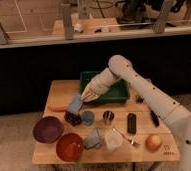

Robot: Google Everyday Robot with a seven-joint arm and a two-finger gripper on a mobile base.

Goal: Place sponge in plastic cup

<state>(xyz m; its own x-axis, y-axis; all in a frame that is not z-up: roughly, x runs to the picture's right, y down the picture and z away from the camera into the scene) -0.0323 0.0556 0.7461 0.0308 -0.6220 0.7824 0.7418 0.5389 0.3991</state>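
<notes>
My gripper [84, 98] hangs over the left middle of the wooden table, at the end of the white arm that reaches in from the right. It is shut on the sponge [75, 104], a small blue-grey block that hangs tilted below and left of the fingers. The plastic cup [87, 117], short and matte blue, stands upright just below and right of the sponge, apart from it.
A green tray [120, 93] lies behind the arm. Around the cup are a dark lump [72, 118], a metal cup [108, 117], a pale-blue cloth [93, 138] and a whitish cup [113, 140]. A purple bowl [48, 129], red bowl [69, 146], black remote [131, 123] and orange fruit [153, 142] also lie about.
</notes>
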